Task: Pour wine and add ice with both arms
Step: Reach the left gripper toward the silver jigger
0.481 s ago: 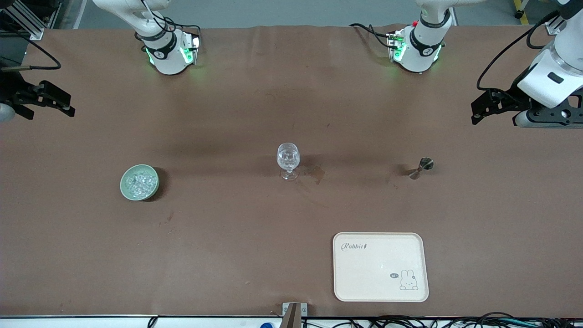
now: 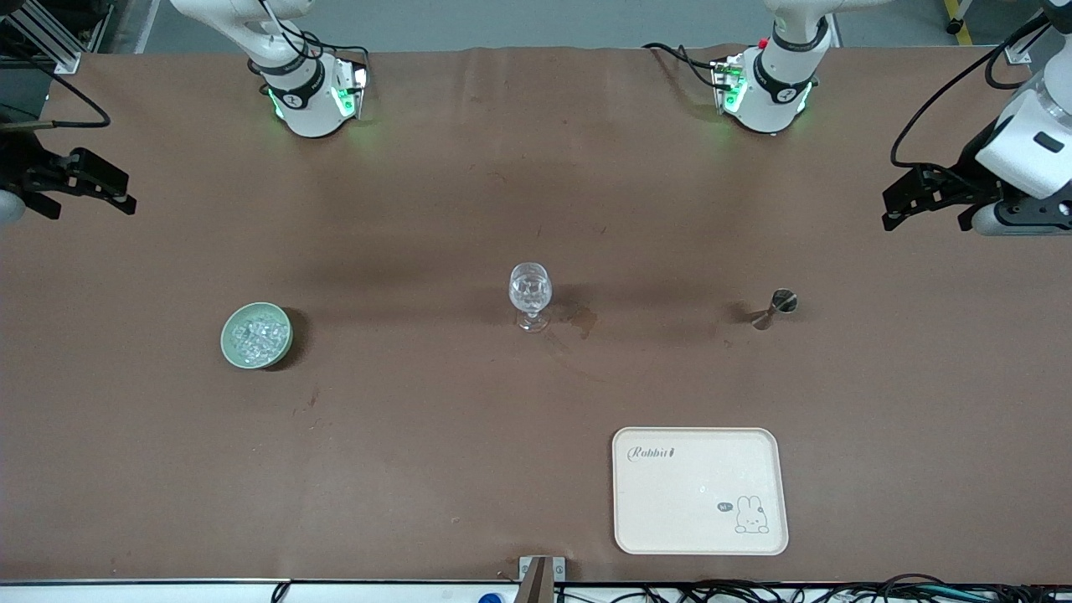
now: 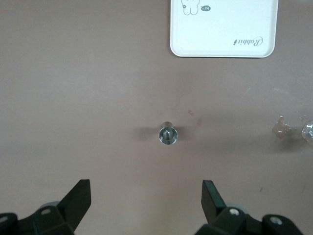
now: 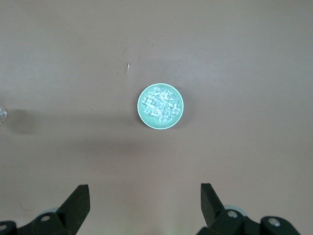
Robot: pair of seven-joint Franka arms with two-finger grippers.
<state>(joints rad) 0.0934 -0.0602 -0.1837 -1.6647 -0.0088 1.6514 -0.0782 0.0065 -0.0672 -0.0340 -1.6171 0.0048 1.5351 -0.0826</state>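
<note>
A clear stemmed glass (image 2: 530, 293) stands upright mid-table. The ice (image 2: 256, 335) is a heap of small clear lumps in a pale green bowl (image 2: 228, 347) toward the right arm's end, and my right wrist view looks down on the ice (image 4: 161, 106). A small metal jigger (image 2: 775, 307) stands toward the left arm's end, and it shows as a round metal jigger (image 3: 167, 134) in the left wrist view. My left gripper (image 2: 888, 211) hangs open and empty (image 3: 145, 188) above that end. My right gripper (image 2: 130, 194) hangs open and empty (image 4: 145, 192) above the other end. The wine is out of view.
A cream tray (image 2: 699, 490) with a rabbit print lies near the front edge, nearer to the camera than the jigger. A wet stain (image 2: 582, 318) marks the brown cloth beside the glass. Both arm bases (image 2: 310, 92) stand along the table's back edge.
My left gripper has drawn back a little toward its end of the table. My right gripper has stayed in place. The things on the table have not moved.
</note>
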